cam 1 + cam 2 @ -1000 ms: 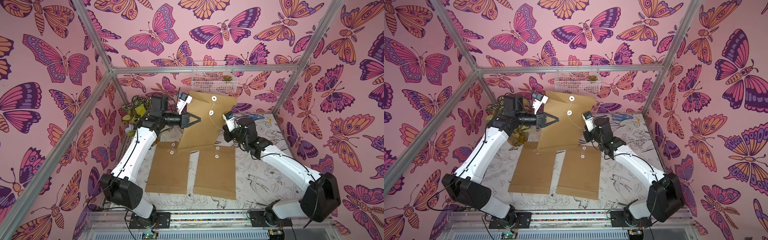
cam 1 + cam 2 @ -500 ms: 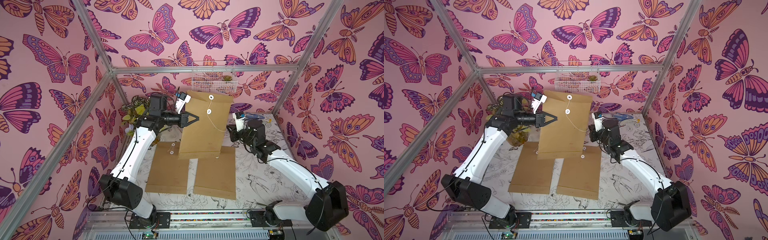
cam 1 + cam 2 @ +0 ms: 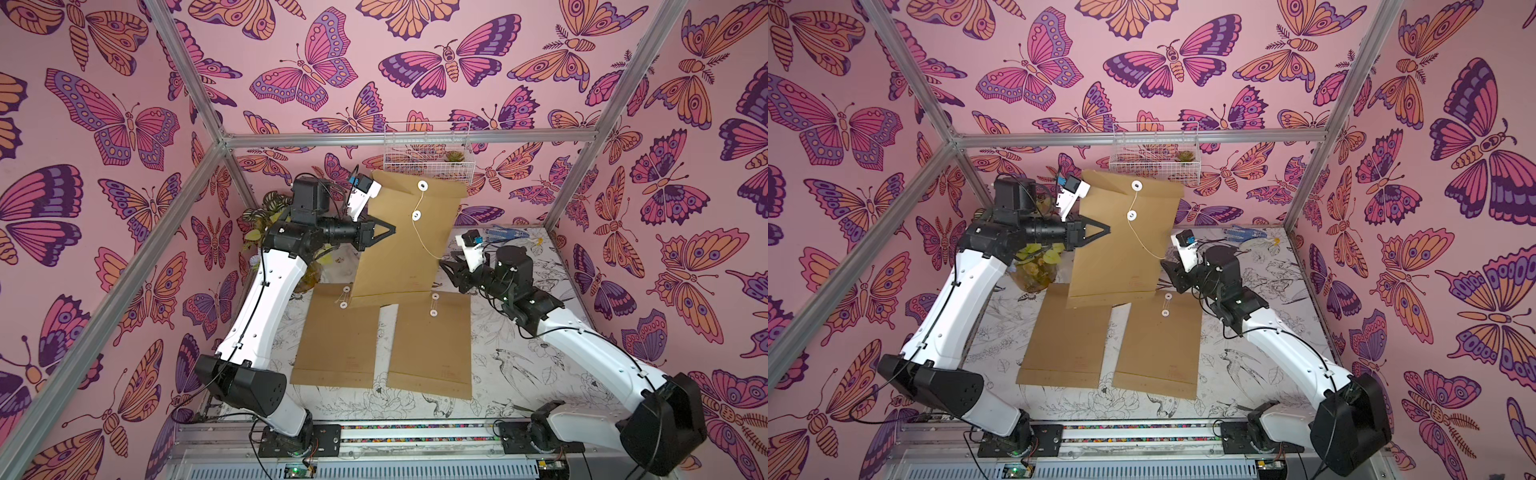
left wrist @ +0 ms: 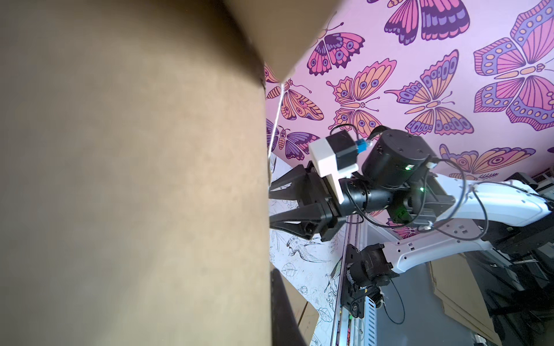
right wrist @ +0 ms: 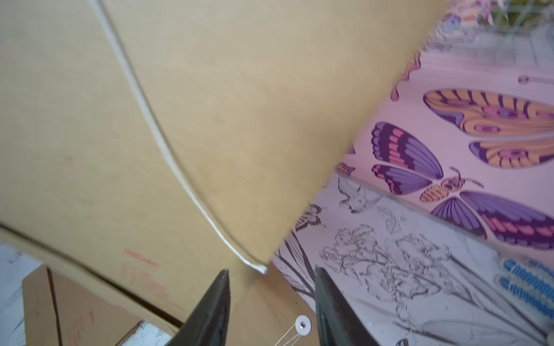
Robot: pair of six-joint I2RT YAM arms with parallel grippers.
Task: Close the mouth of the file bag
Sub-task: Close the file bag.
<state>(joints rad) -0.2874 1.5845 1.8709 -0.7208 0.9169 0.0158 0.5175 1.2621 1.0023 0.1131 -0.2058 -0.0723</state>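
**Progress.** The task is at an early stage. The flap of the file bag appears to stand open above the mouth. The string is not wound. It runs from the upper button past the lower button and hangs loose. Judged from this, the string must be caught and wound round the lower button before the mouth is closed.

**Jaws.** The left jaws are clamped on one side edge of the file bag and hold it upright. The right jaws stand apart and grip nothing. In the right wrist view the free end of the string lies just ahead of their tips, touching neither.

**Position.** The file bag hangs between the two pairs of jaws, its free side edge just ahead of the right jaws. Below both pairs, two other bags lie flat on the surface.

**Appearance.** The file bag is brown paper, flat and slightly bowed, with white round buttons and thin pale string.
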